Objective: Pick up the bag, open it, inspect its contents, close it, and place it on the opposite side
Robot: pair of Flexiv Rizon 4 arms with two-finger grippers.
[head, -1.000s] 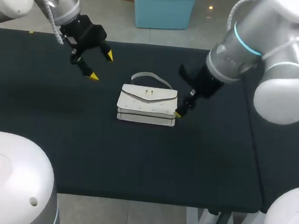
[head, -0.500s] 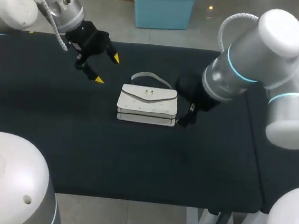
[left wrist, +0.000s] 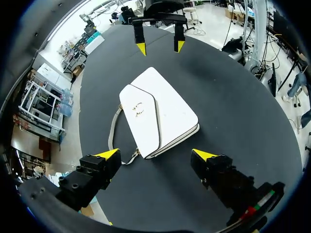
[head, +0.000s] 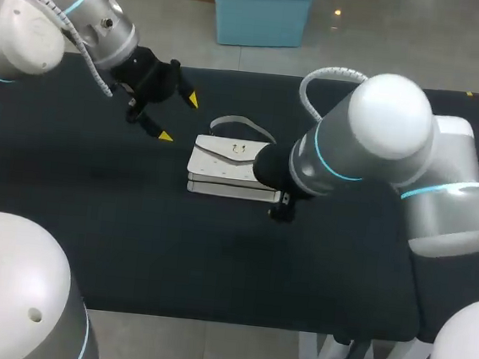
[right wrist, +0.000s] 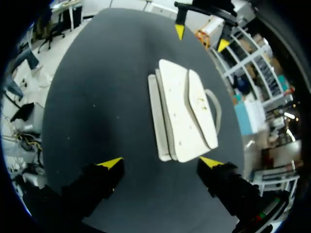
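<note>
Left arm enters from the left side; left gripper (head: 180, 118) hangs above the dark matte tabletop (head: 93, 199), just beside the left end of the bag; fingers spread wide, nothing held. In its wrist view the left gripper (left wrist: 156, 155) has both yellow tips clear of the bag, one to each side of its near end; I see no contact.

Bag: a white rectangular flap handbag (head: 232, 169) with a thin pale strap (head: 245, 124); it lies flat near the middle of the table, flap side up and shut, a small metal clasp (left wrist: 138, 109) on the flap; the strap arcs off the edge away from me.

Right arm enters from the right and reaches over the bag's right end, so in the head view its bulk covers the fingers. Right wrist view: right gripper (right wrist: 160, 162) spread wide, empty; the bag (right wrist: 182, 116) lies ahead of it, its near end about level with the tips, one tip close to a corner; I cannot tell whether it touches. The left gripper (right wrist: 201, 39) shows beyond the far end.
</note>
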